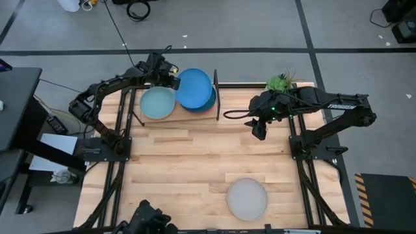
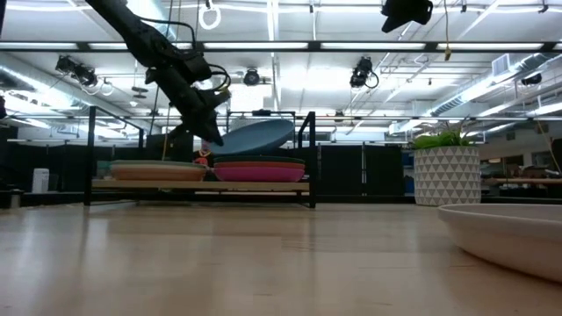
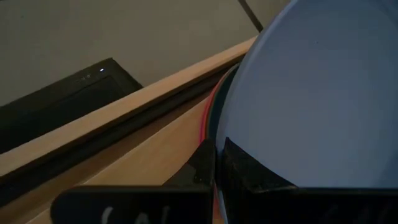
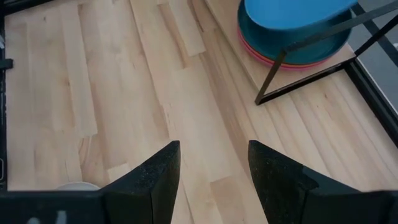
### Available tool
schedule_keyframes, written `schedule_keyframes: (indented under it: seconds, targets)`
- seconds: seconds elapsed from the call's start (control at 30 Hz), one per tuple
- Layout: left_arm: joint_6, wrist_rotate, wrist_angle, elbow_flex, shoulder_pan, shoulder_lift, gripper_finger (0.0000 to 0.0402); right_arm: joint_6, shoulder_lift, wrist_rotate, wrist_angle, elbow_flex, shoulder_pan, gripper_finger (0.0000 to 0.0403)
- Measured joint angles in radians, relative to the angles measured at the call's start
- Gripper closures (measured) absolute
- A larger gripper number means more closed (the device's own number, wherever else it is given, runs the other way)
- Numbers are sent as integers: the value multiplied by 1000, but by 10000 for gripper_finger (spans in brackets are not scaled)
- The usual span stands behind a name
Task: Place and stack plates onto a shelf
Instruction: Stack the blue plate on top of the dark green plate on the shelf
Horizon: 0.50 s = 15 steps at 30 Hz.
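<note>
A blue plate [image 1: 195, 88] hangs tilted over the shelf's [image 1: 175, 117] right stack, where a dark teal plate [image 4: 298, 43] lies on a magenta one [image 2: 259, 173]. My left gripper [image 1: 174, 82] is shut on the blue plate's rim. The left stack is topped by a pale teal plate [image 1: 158, 103]. A greyish plate [image 1: 247, 198] lies flat on the table near its near edge. My right gripper [image 1: 260, 130] hovers open over the table, right of the shelf and well clear of the plates. My left gripper pinches the blue plate's rim [image 3: 219, 134] on the side toward the left stack, with one finger [image 3: 252, 174] on the upper face and the other [image 3: 198, 169] underneath. The fingers slant down from the table's left. The plate [image 2: 255, 136] is tilted, its held side lower, above the right stack; whether it touches that stack I cannot tell.
Thin black posts [image 1: 216, 91] stand at the shelf's ends. A potted plant [image 1: 281, 81] in a white pot [image 2: 446, 175] sits at the far edge beside the right arm. Bare slatted tabletop [image 1: 195, 162] lies between the shelf and the greyish plate.
</note>
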Motion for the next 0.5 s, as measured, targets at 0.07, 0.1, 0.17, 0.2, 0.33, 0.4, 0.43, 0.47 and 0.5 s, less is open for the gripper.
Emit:
schedule_keyframes:
  seconds: [0.07,0.1,0.17,0.2,0.33,0.4,0.43,0.47,0.5]
  targets:
    - [-29,3,22,0,-1,9,388,1,0,0,9,0,0,208]
    - [-38,7,31,0,-1,12,388,2,0,0,12,0,0,208]
    - [-42,10,37,0,-1,12,388,4,0,0,12,0,0,208]
    - [-46,10,41,0,-1,12,388,3,0,0,12,0,0,208]
    - [-51,1,40,0,-2,12,388,4,0,-1,12,0,0,208]
    - [-51,-13,41,0,-9,14,388,3,0,-1,12,0,0,208]
    - [-51,-18,43,0,-12,16,388,3,0,-1,12,0,0,208]
    - [-51,-22,43,0,-13,17,388,3,0,-1,12,0,0,208]
    - [-49,-24,44,0,-13,19,388,3,0,-2,12,0,0,208]
